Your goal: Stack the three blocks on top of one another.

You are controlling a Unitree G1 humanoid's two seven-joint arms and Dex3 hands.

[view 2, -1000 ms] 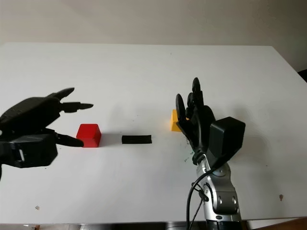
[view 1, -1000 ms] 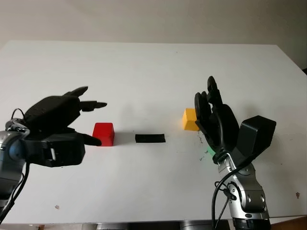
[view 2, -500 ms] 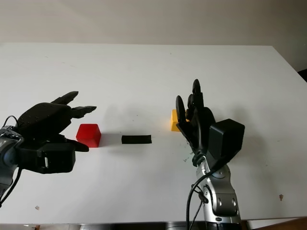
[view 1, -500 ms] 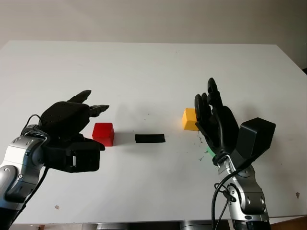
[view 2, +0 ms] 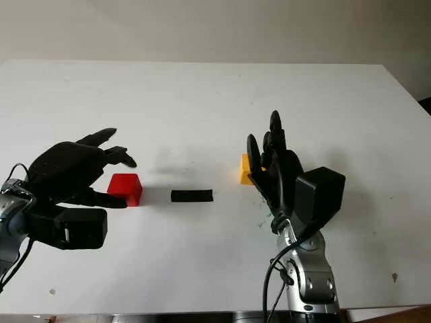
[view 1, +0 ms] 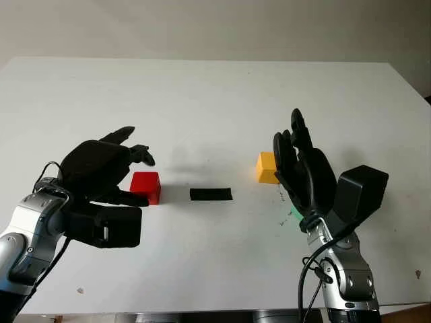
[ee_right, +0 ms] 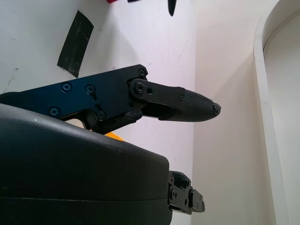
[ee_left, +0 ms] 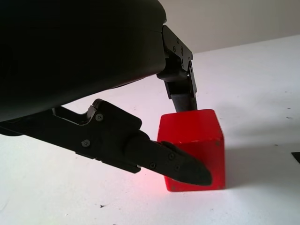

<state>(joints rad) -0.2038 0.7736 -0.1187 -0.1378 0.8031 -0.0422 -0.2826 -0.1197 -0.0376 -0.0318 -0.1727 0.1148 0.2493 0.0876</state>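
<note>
A red block (view 1: 146,187) stands on the white table (view 1: 215,101), left of centre. My left hand (view 1: 138,176) is around it: one finger (ee_left: 182,91) hangs over its far top edge and the thumb (ee_left: 171,161) crosses its near face. Contact is not clear, and the block stays on the table. A yellow block (view 1: 266,167) sits right of centre. My right hand (view 1: 295,158) stands upright and open just to its right. A patch of green (view 1: 295,214) peeks from behind that hand's palm; the remainder is hidden.
A flat black strip (view 1: 211,194) lies on the table between the red and yellow blocks. The table's near edge runs under the right arm. The far half of the table is bare white surface.
My left hand has moved right toward the red block, and its fingers have curled down around it. The right hand and all the blocks are where they were.
</note>
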